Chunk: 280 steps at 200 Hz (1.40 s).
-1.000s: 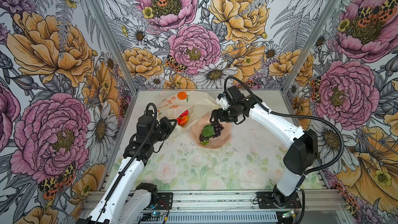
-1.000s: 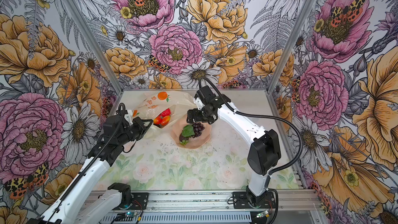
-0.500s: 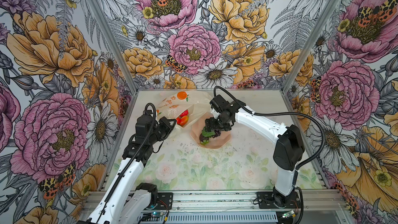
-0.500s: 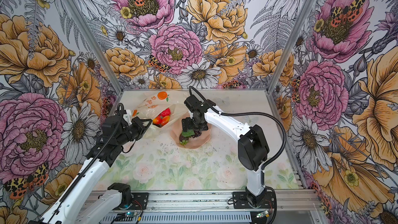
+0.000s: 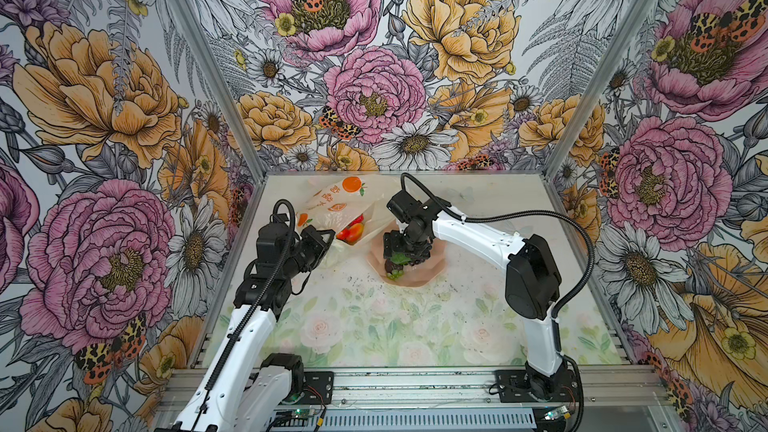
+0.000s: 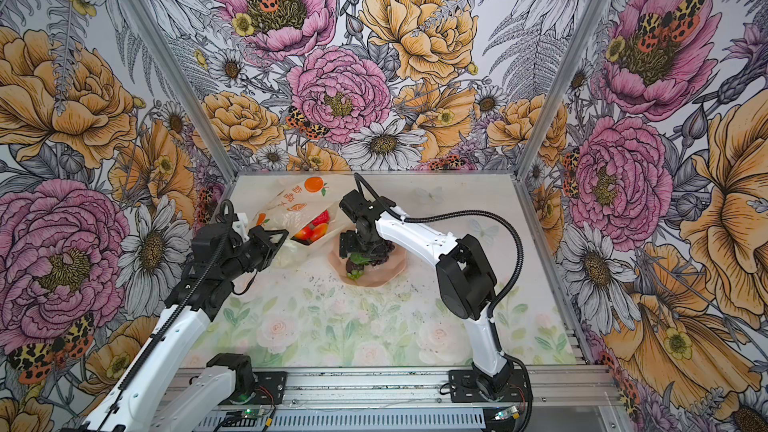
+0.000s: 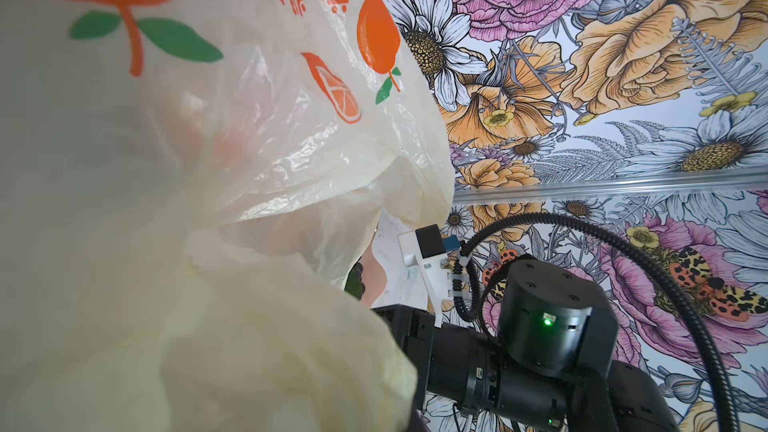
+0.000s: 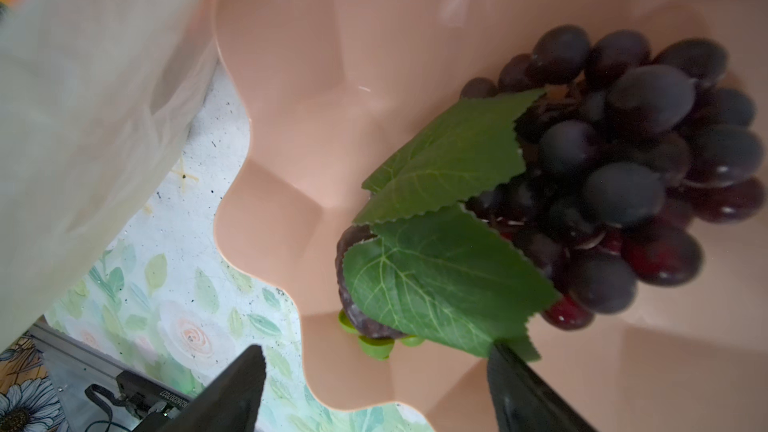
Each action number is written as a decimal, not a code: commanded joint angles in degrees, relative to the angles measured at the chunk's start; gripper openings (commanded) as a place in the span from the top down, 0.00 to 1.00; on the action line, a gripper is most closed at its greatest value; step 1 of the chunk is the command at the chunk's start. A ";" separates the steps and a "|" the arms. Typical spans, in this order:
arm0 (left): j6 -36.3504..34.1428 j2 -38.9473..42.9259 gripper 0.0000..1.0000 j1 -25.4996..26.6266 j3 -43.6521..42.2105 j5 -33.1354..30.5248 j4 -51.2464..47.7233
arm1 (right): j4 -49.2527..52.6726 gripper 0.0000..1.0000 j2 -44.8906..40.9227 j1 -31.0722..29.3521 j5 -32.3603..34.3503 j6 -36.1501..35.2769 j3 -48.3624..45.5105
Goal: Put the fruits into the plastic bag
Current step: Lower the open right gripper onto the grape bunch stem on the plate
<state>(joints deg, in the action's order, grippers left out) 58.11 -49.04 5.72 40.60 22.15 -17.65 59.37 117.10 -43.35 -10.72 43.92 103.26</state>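
The pale-yellow plastic bag (image 5: pixel 328 207) (image 6: pixel 291 203) lies at the back left, its mouth facing the pink bowl (image 5: pixel 432 274). Red and orange fruits (image 5: pixel 352 231) (image 6: pixel 312 229) show inside the mouth. My left gripper (image 5: pixel 323 243) is shut on the bag's lower edge; in the left wrist view the bag (image 7: pixel 208 160) hides its jaws. In the bowl (image 8: pixel 299 97) lie a purple grape bunch (image 8: pixel 631 151) with green leaves (image 8: pixel 449 251) and a dark fruit (image 8: pixel 353 313) under them. My right gripper (image 8: pixel 376 371) hangs open just above that fruit, one fingertip (image 8: pixel 511 376) at the leaf, the other outside the rim.
Flowered walls close in the table on three sides. The bag's edge (image 8: pixel 83 118) lies right beside the bowl's rim. An aluminium rail (image 5: pixel 415 384) with both arm bases runs along the front. The floral mat (image 5: pixel 395 326) stretches in front of the bowl.
My right arm has swung in from behind the bowl and come down over the grapes, its jaws narrowing slightly. The left arm and the bag have stayed where they were.
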 commanded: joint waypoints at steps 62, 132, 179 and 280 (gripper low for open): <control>-1.95 -3.01 1.00 0.17 1.62 0.33 -1.59 | 0.21 0.14 -0.33 -0.68 1.91 1.35 3.00; -2.96 -6.34 1.00 0.60 4.50 -0.32 -3.26 | 0.25 0.14 -1.36 0.01 0.87 0.20 2.78; -1.57 -7.83 1.00 0.26 4.43 -0.31 -2.90 | 0.39 0.15 -2.69 0.09 1.34 -1.49 1.97; -2.18 -6.44 1.00 0.19 3.63 -0.42 -2.92 | 0.39 0.19 1.67 2.66 -1.64 0.36 5.56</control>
<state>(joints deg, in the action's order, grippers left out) 56.62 -57.41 5.87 44.25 22.15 -20.78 59.75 117.03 -41.17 -10.61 43.24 105.10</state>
